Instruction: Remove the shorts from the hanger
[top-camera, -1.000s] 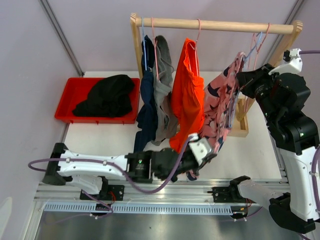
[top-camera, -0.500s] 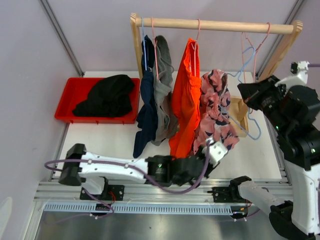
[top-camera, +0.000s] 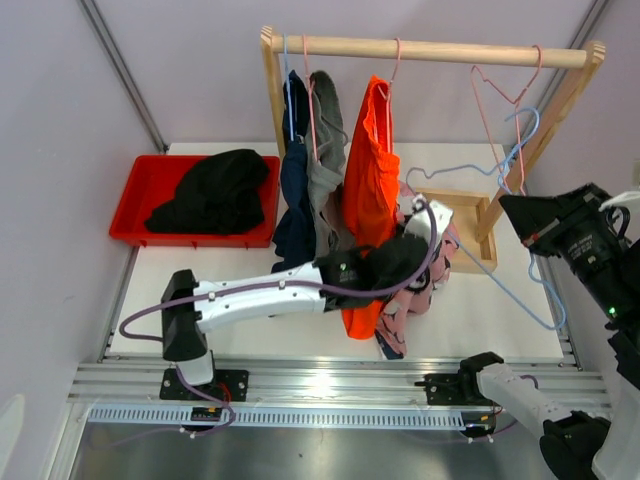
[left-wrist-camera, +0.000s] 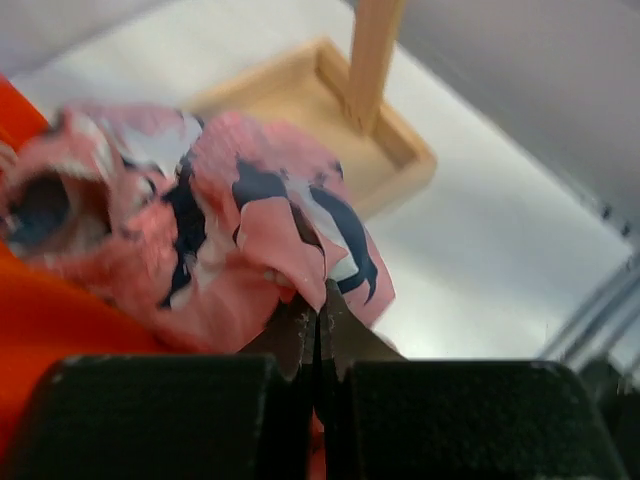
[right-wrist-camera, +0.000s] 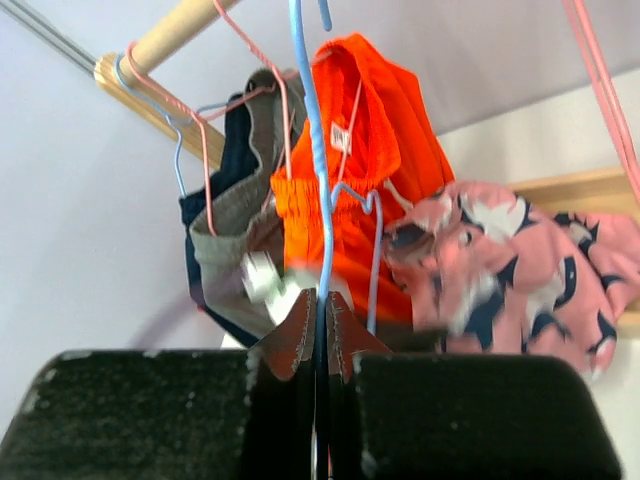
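The pink shorts with navy pattern hang bunched from my left gripper, which is shut on their edge beside the orange shorts. My right gripper is shut on the wire of a bare blue hanger, seen close in the right wrist view; the pink shorts are off it. Orange, grey and navy shorts hang from the wooden rod. The black shorts lie in the red bin.
An empty pink hanger hangs on the rod at the right. The rack's wooden base frame and slanted right post stand between the two arms. Purple walls close off the back and left.
The pink shorts slid off the blue hanger. My left gripper carried them away from the table's front edge toward the rack; my right gripper pulled the blue hanger down and to the right.
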